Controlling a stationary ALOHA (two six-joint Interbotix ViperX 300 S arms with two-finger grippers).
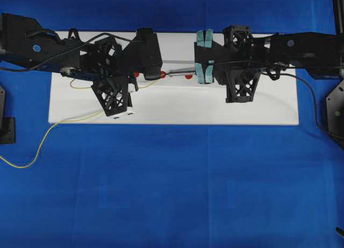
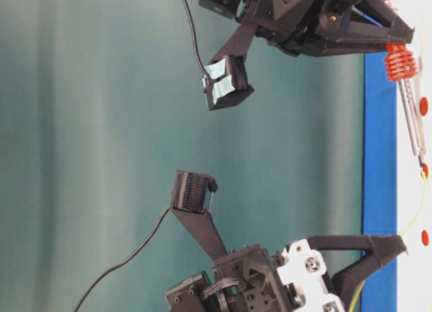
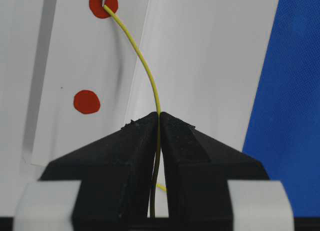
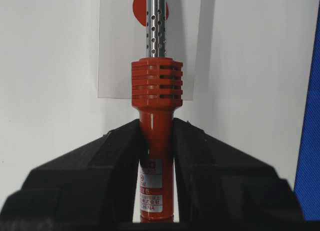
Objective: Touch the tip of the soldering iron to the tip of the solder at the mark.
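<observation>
The solder [image 3: 150,81] runs from the left hand [image 3: 159,122] to a mark [image 3: 103,4] on the board [image 1: 177,106]. There it meets the soldering iron [image 4: 156,116], reaching in from the right hand [image 4: 156,128].

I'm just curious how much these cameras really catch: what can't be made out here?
- Right wrist view: the soldering iron tip is cut off by the top edge.
- Overhead view: the left gripper hides where the solder is pinched.
- Left wrist view: whether iron and solder truly touch at the upper red mark is too small to tell.
- Table-level view: the solder's tip is too thin.
</observation>
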